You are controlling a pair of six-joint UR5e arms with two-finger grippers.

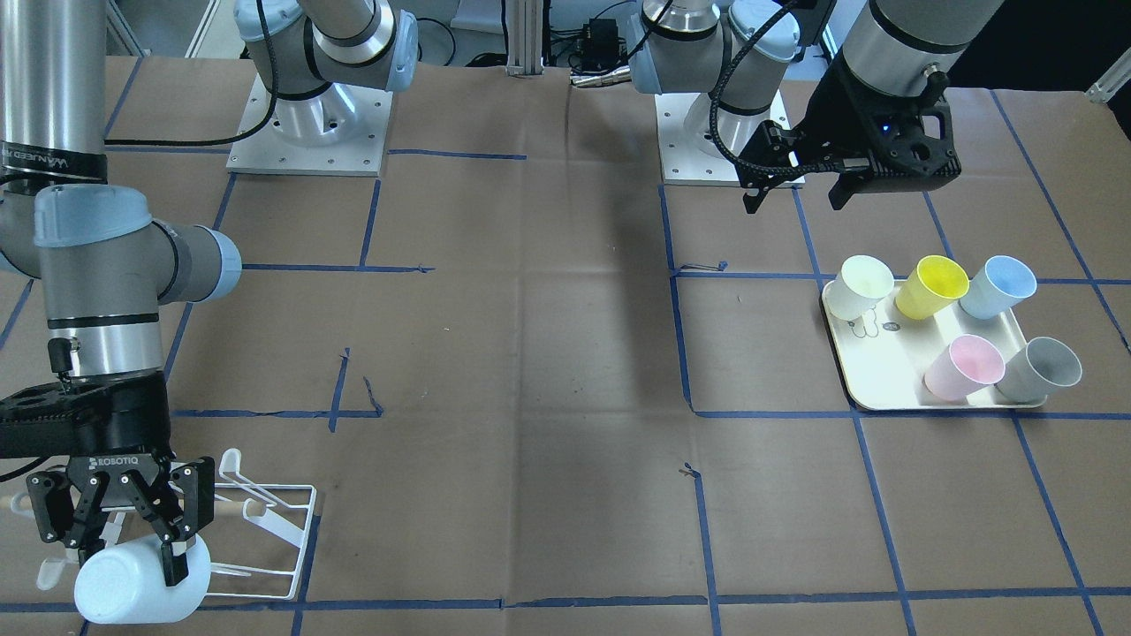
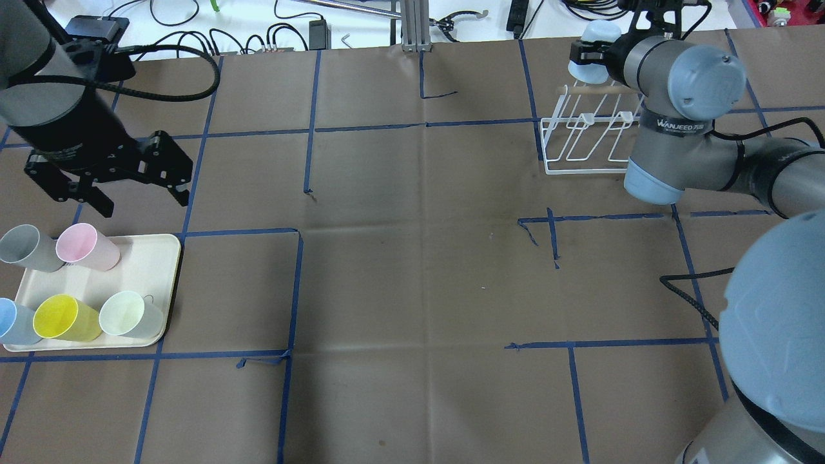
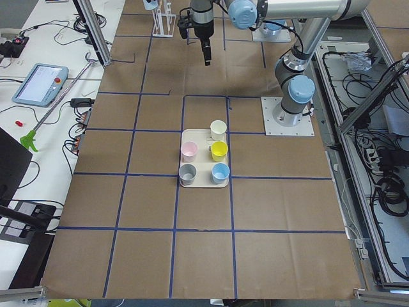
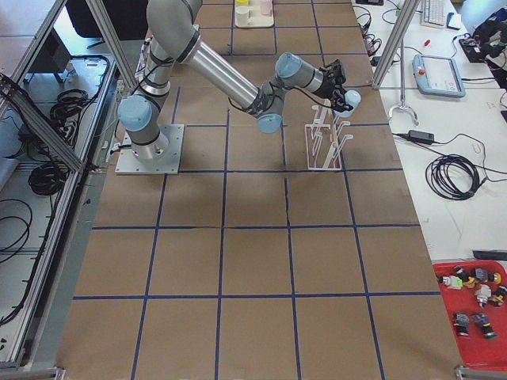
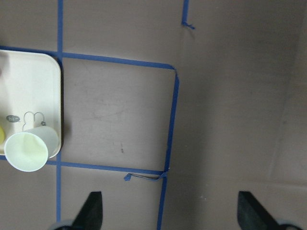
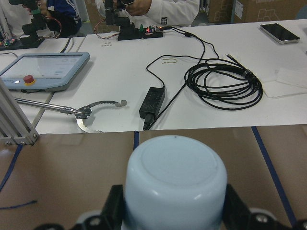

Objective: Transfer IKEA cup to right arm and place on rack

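The IKEA cup [image 1: 124,587] is pale blue-white, and the right arm's gripper [image 1: 124,534] is shut on it. It hangs at the end of the white wire rack [image 1: 287,530] nearest the table's edge. In the right wrist view the cup [image 6: 175,177] fills the frame base-first between the fingers [image 6: 115,208]. From overhead the cup [image 2: 596,48] shows just beyond the rack [image 2: 580,151]. Whether it touches a prong I cannot tell. My left gripper [image 2: 145,203] hangs open and empty above the table beside the tray [image 2: 158,270].
The cream tray [image 1: 870,384] carries several cups: white [image 1: 861,284], yellow [image 1: 929,284], blue [image 1: 997,287], pink [image 1: 965,364] and grey [image 1: 1043,367]. Blue tape lines grid the brown table. Cables, a pendant and a person's sleeves lie beyond the table's far edge.
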